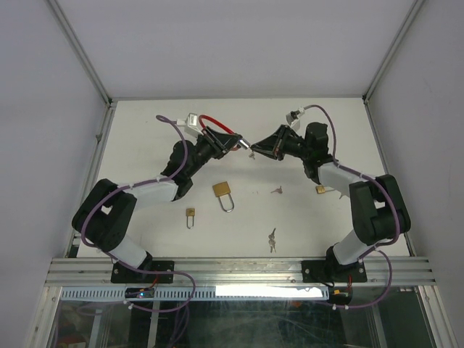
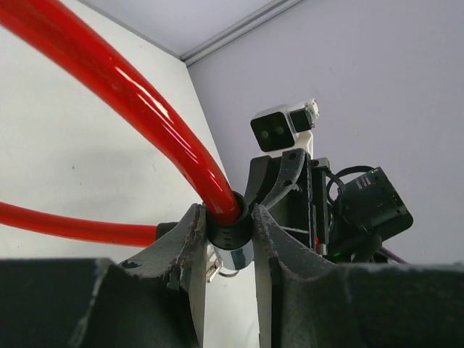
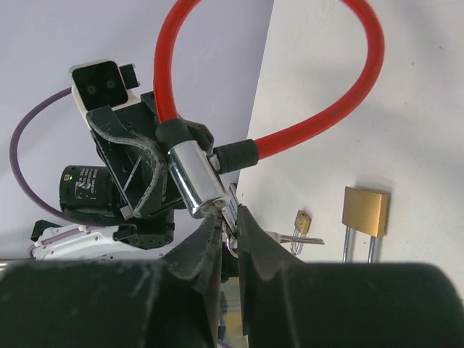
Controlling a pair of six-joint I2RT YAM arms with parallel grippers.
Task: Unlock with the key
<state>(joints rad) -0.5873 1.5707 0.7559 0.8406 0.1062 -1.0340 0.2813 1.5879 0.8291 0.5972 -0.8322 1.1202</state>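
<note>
The red cable lock (image 1: pixel 217 125) is held above the far middle of the table (image 1: pixel 304 217). Its cable looks springy, and its chrome barrel (image 3: pixel 192 181) hard and probably slippery. The left gripper (image 2: pixel 230 235) clamps its black collar, a sound hold. The right gripper (image 3: pixel 230 235), fingers nearly together, pinches the small key (image 3: pixel 229 206) at the barrel's end.
</note>
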